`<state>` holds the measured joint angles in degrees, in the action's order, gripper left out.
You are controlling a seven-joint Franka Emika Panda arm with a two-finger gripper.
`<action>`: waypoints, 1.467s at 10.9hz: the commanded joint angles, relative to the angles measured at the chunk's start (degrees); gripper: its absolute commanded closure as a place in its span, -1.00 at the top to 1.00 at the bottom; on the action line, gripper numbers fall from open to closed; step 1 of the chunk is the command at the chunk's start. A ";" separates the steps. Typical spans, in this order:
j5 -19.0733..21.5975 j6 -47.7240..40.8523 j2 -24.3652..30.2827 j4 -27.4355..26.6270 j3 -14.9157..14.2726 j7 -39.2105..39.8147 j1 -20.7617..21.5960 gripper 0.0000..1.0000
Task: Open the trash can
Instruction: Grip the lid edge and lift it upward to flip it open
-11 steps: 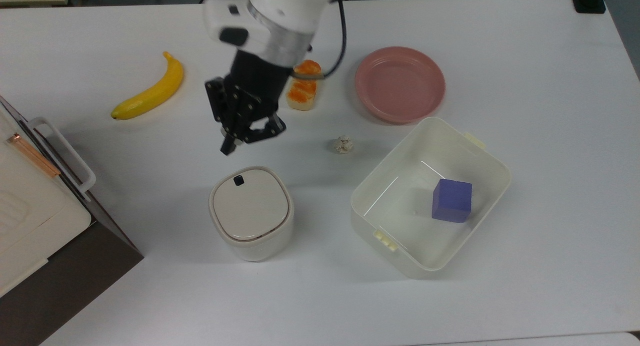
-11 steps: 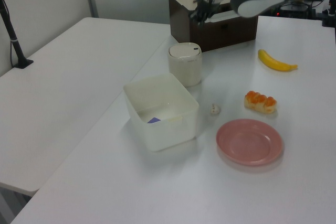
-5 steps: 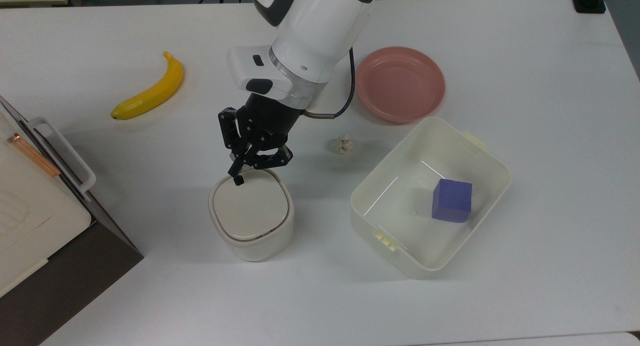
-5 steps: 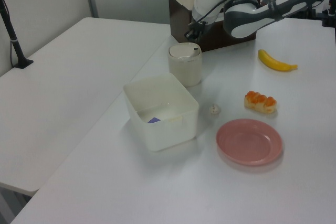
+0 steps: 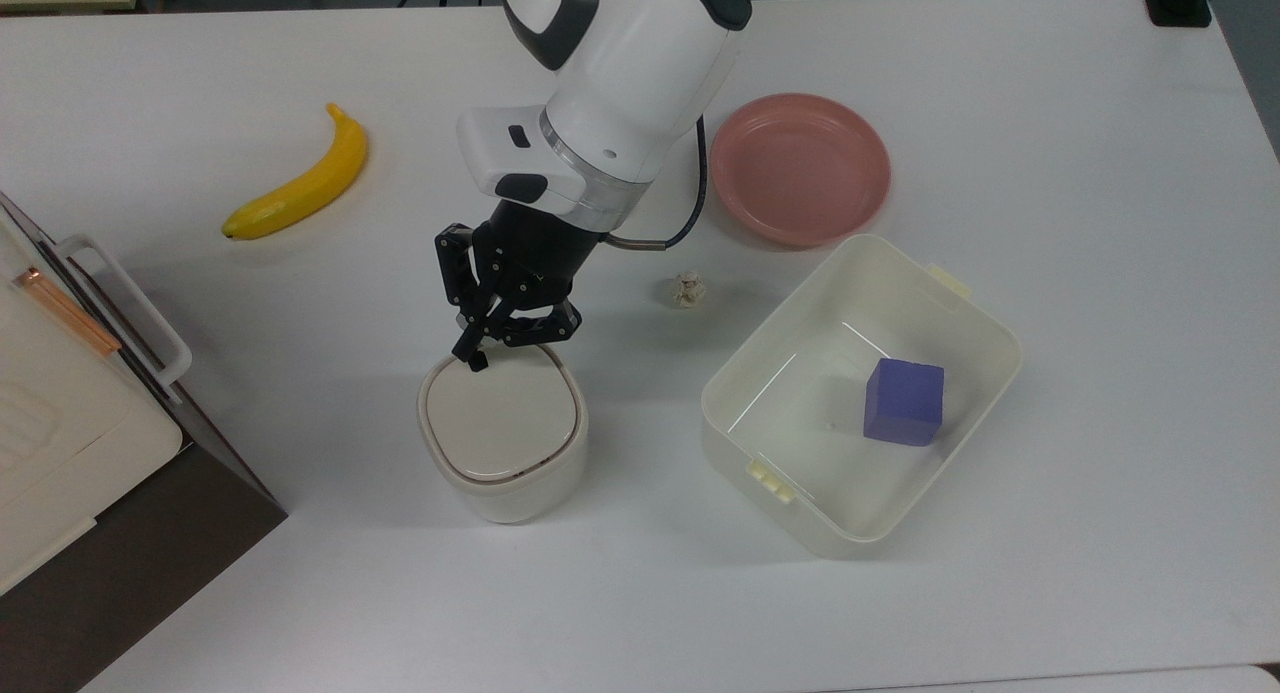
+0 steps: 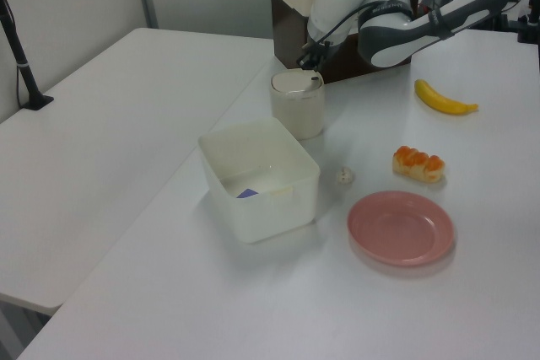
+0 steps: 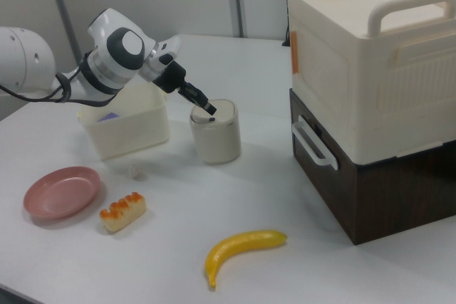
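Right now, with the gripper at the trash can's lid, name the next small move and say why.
Probably press a little further straight down. The gripper has its fingertip at the near edge of the trash can, where the push button would sit, yet the lid lies flat and shut.

In the top view I see the trash can (image 5: 502, 428) at the tub's (image 5: 960, 313) left. A block (image 5: 904, 401) sits inside the tub. The plate (image 5: 800, 168) lies behind it.

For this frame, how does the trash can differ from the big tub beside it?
The trash can is a small rounded-square bin with its flat lid down; the tub is larger, rectangular and lidless. The tool rests at the trash can's lid edge; the tub only holds a purple block. Both are cream-white and stand on the white table.
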<state>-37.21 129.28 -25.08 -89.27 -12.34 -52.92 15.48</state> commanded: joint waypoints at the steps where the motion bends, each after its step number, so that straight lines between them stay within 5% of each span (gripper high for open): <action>1: -2.51 0.36 -1.10 -0.20 -0.58 -1.83 0.61 -1.00; 16: -8.94 0.36 -2.43 -2.31 -0.23 -5.96 1.57 -1.00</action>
<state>-45.93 129.28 -27.36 -89.85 -12.31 -56.53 16.28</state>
